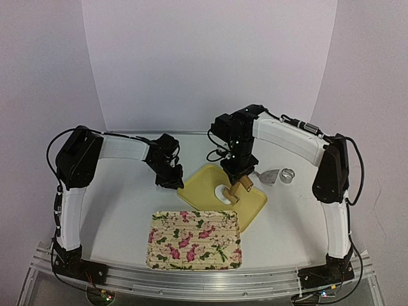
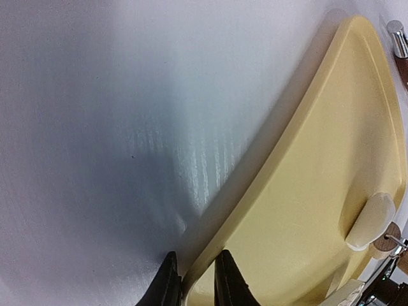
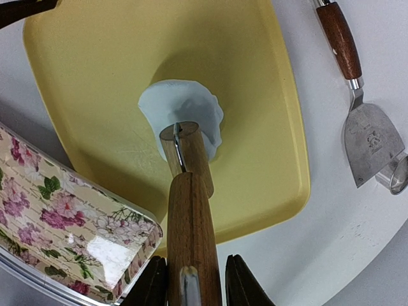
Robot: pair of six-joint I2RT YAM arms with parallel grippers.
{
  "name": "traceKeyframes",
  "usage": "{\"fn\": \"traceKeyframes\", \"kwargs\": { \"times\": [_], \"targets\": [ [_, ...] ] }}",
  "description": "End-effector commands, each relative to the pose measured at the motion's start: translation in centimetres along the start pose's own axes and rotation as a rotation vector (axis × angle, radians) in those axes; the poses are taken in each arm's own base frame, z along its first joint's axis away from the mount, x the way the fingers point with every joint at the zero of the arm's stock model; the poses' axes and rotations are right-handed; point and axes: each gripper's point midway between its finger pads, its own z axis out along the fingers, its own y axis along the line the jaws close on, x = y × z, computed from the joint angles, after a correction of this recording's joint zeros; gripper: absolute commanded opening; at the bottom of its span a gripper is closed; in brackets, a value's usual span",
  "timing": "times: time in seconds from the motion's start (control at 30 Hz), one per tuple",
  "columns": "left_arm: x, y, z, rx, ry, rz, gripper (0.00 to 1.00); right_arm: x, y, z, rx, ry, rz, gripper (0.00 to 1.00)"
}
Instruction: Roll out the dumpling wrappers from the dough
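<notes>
Here, right fingers (image 3: pixel 153 285) pinch a wooden rolling pin (image 3: pixel 191 217) on ruffled white dough (image 3: pixel 171 103); left fingers (image 2: pixel 167 284) pinch the yellow tray's rim (image 2: pixel 271 172).

The left arm (image 1: pixel 121 148) and the right arm (image 1: pixel 290 137) are each made of smooth white tube-shaped shells joined by bulky black joint blocks, on small black bases (image 1: pixel 67 260) at the lower corners of the top view. Thin black cables (image 1: pixel 48 156) loop along their outer sides. The left gripper (image 2: pixel 197 284) and the right gripper (image 3: pixel 191 287) have glossy black, tapering fingers.
</notes>
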Motion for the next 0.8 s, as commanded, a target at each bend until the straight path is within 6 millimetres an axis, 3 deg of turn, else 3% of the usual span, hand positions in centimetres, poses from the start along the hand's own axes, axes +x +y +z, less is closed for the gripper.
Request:
{"fn": "traceKeyframes", "kwargs": {
  "times": [0.0, 0.27, 0.77],
  "targets": [
    [0.5, 1.5, 1.6, -0.053, 0.026, 0.005, 0.14, 7.0, -3.2, 2.7, 0.178, 0.354, -0.011, 0.0],
    [1.0, 1.8, 2.0, -0.053, 0.038, 0.008, 0.0, 7.3, -2.4, 5.4, 0.143, 0.351, 0.009, 0.0],
    [1.6, 1.3, 2.2, -0.023, 0.044, 0.016, 0.0, 5.4, 0.2, 8.0, 0.033, 0.308, -0.01, 0.0]
  ]
}}
